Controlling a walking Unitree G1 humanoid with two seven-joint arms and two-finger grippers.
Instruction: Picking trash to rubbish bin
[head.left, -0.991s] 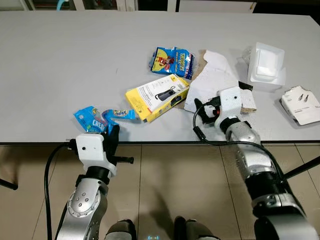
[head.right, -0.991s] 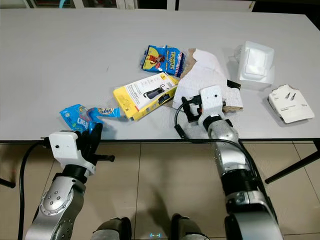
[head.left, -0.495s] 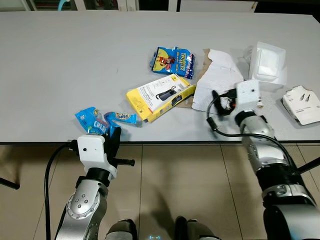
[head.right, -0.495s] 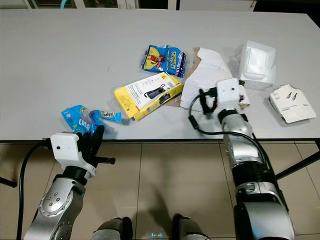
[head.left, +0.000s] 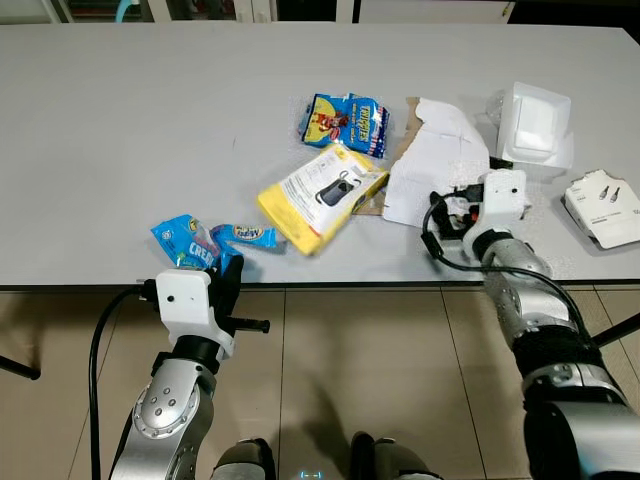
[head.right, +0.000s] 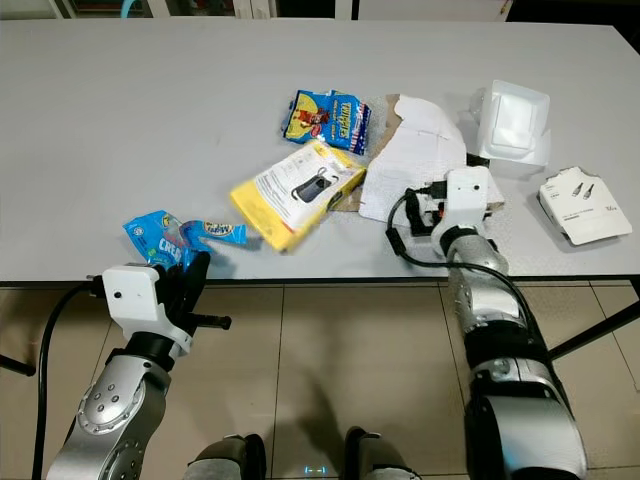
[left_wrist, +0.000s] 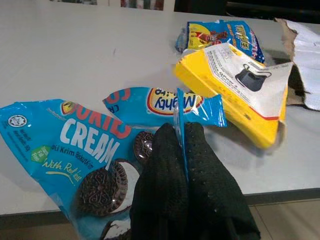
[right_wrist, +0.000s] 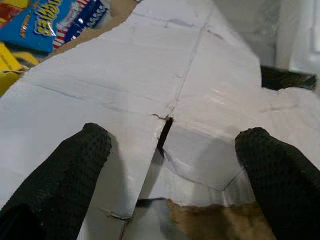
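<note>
While the left pincer (left_wrist: 180, 150) pinches only the wrapper (left_wrist: 75, 150) edge, it may slip; the right pincer (right_wrist: 172, 155), spread over cardboard (right_wrist: 165, 75), could skid.

Both eye views look steeply down on the grey table (head.left: 150, 120). Each wrist view sits close along its black fingers (right_wrist: 70, 170), sharing the yellow box (left_wrist: 240, 95).

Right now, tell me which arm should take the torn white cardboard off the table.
Right. The right gripper hangs open directly over the cardboard, a finger on either side of its crease. The left gripper is shut on the blue cookie wrapper at the table's near edge, so it is busy.
</note>
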